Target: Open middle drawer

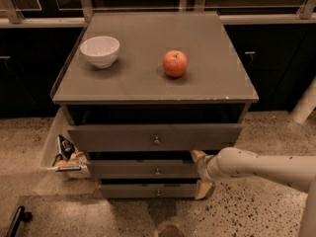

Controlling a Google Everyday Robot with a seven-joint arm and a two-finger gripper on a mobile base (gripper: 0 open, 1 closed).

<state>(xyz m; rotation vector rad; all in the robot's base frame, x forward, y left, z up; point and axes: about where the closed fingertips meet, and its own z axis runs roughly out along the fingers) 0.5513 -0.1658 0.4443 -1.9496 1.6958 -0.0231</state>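
We see the claw (200, 172) spread at the right end of the middle drawer (143, 170), one finger above it, one below

Speckled floor (276, 214). Dark cupboards (279, 68) along the back, under a pale ledge (266, 19). White post (306, 105) at right. Dim, warm light.

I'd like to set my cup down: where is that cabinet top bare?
Free: between the white bowl and the apple, right of the apple to the edge, and the front strip of the cabinet top. Crowded lower down: the gripper sits at the right end of the middle drawer.
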